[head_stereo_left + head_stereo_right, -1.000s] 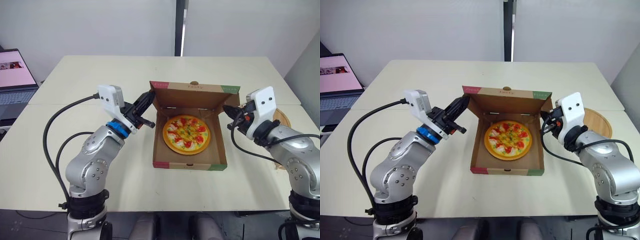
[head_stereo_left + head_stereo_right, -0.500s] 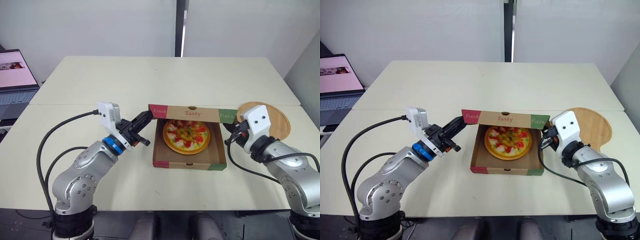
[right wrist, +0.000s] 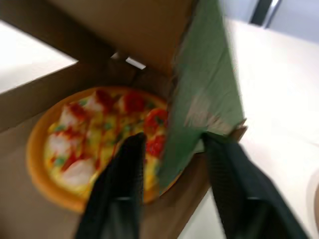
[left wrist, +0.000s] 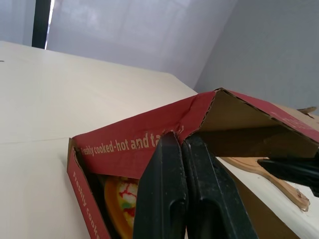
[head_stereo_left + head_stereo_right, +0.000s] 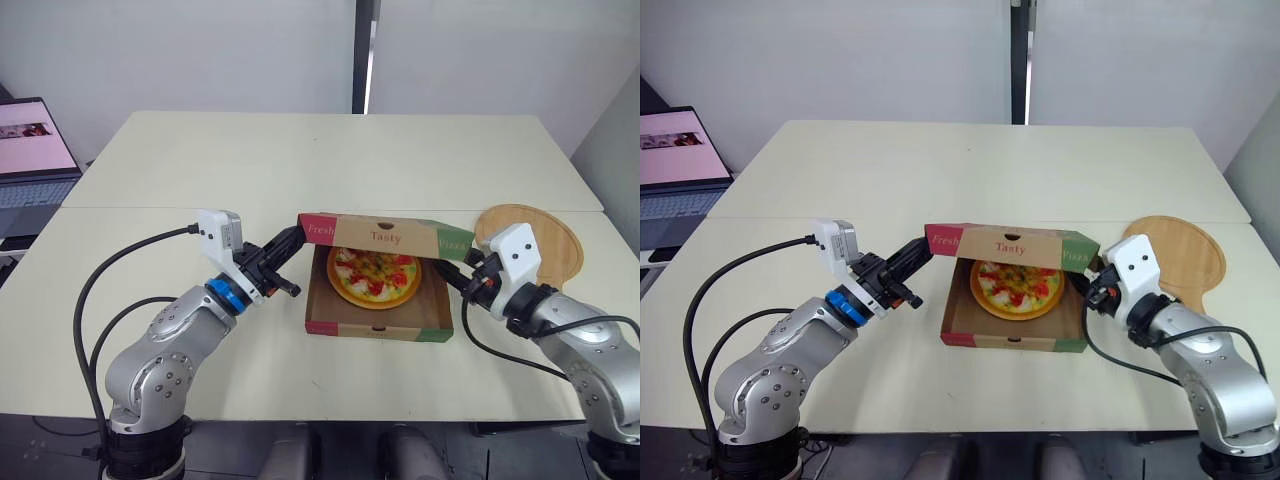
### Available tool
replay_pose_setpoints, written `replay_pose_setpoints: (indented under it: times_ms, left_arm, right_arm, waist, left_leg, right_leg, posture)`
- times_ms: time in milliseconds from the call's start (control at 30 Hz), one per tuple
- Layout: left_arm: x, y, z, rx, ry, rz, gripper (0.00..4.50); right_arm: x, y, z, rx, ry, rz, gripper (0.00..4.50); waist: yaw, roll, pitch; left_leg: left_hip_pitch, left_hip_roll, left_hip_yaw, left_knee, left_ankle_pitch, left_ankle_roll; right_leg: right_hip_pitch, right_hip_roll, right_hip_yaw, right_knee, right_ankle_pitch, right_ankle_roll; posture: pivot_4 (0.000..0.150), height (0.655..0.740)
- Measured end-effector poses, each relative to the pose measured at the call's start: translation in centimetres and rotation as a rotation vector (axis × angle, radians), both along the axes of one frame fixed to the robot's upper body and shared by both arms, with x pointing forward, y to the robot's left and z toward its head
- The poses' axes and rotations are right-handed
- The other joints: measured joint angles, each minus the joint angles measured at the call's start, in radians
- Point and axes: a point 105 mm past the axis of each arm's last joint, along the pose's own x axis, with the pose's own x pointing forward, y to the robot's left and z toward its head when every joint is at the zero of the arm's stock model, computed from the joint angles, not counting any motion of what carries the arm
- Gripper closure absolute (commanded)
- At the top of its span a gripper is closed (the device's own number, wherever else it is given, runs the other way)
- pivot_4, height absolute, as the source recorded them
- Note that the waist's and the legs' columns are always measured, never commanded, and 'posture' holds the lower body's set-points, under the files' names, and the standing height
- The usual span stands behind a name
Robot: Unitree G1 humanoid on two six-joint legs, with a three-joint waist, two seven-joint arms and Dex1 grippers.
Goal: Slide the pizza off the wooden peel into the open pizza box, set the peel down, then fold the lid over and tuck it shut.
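Pizza (image 5: 374,277) in the box (image 5: 378,327) on the table (image 5: 300,160), lid (image 5: 385,235) half over it; peel (image 5: 555,235) right, laptop (image 5: 30,150) far left.

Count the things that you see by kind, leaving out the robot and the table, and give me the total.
Pizza box: 1
Pizza: 1
Wooden peel: 1
Laptop: 1
Total: 4
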Motion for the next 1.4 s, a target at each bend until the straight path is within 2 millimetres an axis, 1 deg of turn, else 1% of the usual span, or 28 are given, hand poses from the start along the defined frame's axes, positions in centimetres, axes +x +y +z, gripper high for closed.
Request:
replay_pose_setpoints:
  times_ms: [100,167,200,300,400,467,533,600,700,733,900,933,1133,1267,1400]
  left_arm:
    - [0.0,-0.1,0.0,0.004,-0.005,-0.001,4.5]
    - [0.1,-0.2,0.0,0.005,-0.009,-0.001,4.5]
    - [0.1,-0.1,0.0,0.006,-0.01,0.002,4.5]
    - [0.1,0.0,0.1,0.013,-0.016,0.006,4.5]
    - [0.0,0.1,-0.1,0.025,-0.016,0.005,4.5]
    - [-0.1,0.3,-0.3,0.028,-0.013,0.009,4.5]
    - [-0.2,0.3,-0.6,0.03,-0.008,0.009,4.5]
    - [-0.3,0.4,-0.6,0.035,-0.008,0.008,4.5]
    - [-0.3,0.5,-0.6,0.046,-0.011,0.004,4.5]
    - [-0.3,0.5,-0.6,0.046,-0.012,0.003,4.5]
    - [-0.5,0.6,-1.1,0.057,-0.001,0.001,4.5]
    - [-0.6,0.7,-1.3,0.072,0.002,-0.005,4.5]
    - [-0.9,1.0,-1.9,0.117,0.005,-0.011,4.5]
    - [-1.2,1.2,-2.7,0.141,0.018,-0.011,4.5]
    - [-1.4,1.4,-3.0,0.158,0.019,-0.011,4.5]
  right_arm:
    - [-1.2,-0.5,-0.9,-0.058,0.072,0.075,1.55]
    - [-2.1,-1.3,-1.7,-0.121,0.128,0.118,1.55]
    - [-2.2,-1.8,-1.9,-0.138,0.144,0.123,1.55]
    - [-1.3,-4.0,-1.3,-0.162,0.126,0.064,1.55]
    - [0.2,-6.0,0.3,-0.169,0.072,-0.006,1.55]
    - [0.9,-6.8,1.3,-0.169,0.045,-0.032,1.55]
    - [1.3,-7.1,1.9,-0.168,0.031,-0.04,1.55]
    - [1.7,-7.1,2.2,-0.167,0.02,-0.046,1.55]
    - [2.6,-6.4,2.7,-0.165,-0.003,-0.041,2.16]
    - [2.8,-5.9,2.7,-0.158,-0.005,-0.027,2.42]
    - [2.7,-3.5,2.1,-0.134,0.028,0.067,4.29]
    - [2.6,-3.1,2.1,-0.123,0.033,0.08,4.44]
    - [1.8,-2.2,1.6,-0.101,0.069,0.132,4.44]
    - [0.8,-2.1,0.3,-0.098,0.121,0.145,4.44]
    - [0.3,-1.8,-0.3,-0.094,0.136,0.154,4.44]
  waist:
    - [0.001,0.0,0.0]
    - [0.002,0.0,0.0]
    - [0.002,-0.001,0.0]
    - [0.003,-0.001,0.0]
    - [0.003,-0.001,0.0]
    - [0.004,-0.001,0.0]
    - [0.005,-0.001,0.0]
    - [0.005,-0.001,0.0]
    - [0.003,-0.001,0.0]
    - [0.003,-0.001,0.0]
    - [0.005,-0.001,0.0]
    - [0.005,-0.001,0.0]
    - [0.007,-0.001,0.0]
    - [0.007,-0.001,0.0]
    - [0.007,-0.001,0.0]
  left_leg:
    - [0.0,0.0,0.0,0.0,0.0,0.001]
    - [0.0,0.0,0.0,0.0,0.0,0.001]
    - [0.0,0.0,0.0,0.0,0.0,0.001]
    - [0.0,0.0,0.0,0.0,0.0,0.001]
    - [0.0,0.0,0.0,0.0,0.0,0.001]
    - [0.0,0.0,0.0,0.0,0.0,0.0]
    - [0.0,0.0,0.0,0.0,0.0,0.0]
    - [0.0,0.0,0.0,0.0,0.0,0.0]
    - [0.0,0.001,0.0,0.0,0.0,0.0]
    - [0.0,0.001,0.0,0.0,0.0,0.0]
    - [0.0,0.0,0.0,0.0,0.0,-0.001]
    - [0.0,0.001,0.0,0.0,0.0,0.0]
    - [0.0,0.001,0.0,0.0,0.0,0.0]
    - [0.0,0.001,0.0,0.0,0.0,0.0]
    - [0.0,0.001,0.0,0.0,0.0,0.001]
  right_leg:
    - [0.0,0.0,0.0,0.0,0.0,0.0]
    - [0.001,0.0,0.0,-0.001,0.0,0.0]
    - [0.001,0.0,-0.001,-0.001,0.0,0.0]
    - [0.001,0.0,0.0,-0.001,0.0,0.0]
    - [0.001,0.0,0.0,-0.001,0.0,0.0]
    - [0.001,0.0,0.0,-0.001,0.0,0.0]
    - [0.001,0.0,0.0,-0.001,0.0,0.0]
    - [0.001,0.0,0.0,-0.001,0.0,0.0]
    - [0.001,0.0,0.0,-0.001,0.0,0.0]
    - [0.001,0.0,0.0,-0.001,0.0,0.0]
    - [0.001,-0.001,0.0,-0.001,0.0,0.0]
    - [0.001,-0.001,-0.001,-0.001,0.0,0.0]
    - [0.001,-0.001,-0.001,-0.001,0.0,0.0]
    - [0.001,-0.001,0.0,-0.001,0.0,0.0]
    - [0.001,-0.001,-0.001,-0.001,0.0,0.0]
  posture:
    - [0.15,0.7281]
    - [0.15,0.7281]
    - [0.15,0.7281]
    - [0.15,0.7281]
    - [0.15,0.7281]
    - [0.15,0.7281]
    - [0.15,0.7281]
    - [0.15,0.7281]
    - [0.15,0.7281]
    - [0.15,0.7281]
    - [0.15,0.7281]
    - [0.15,0.7281]
    - [0.15,0.7281]
    - [0.15,0.7281]
    - [0.15,0.7281]
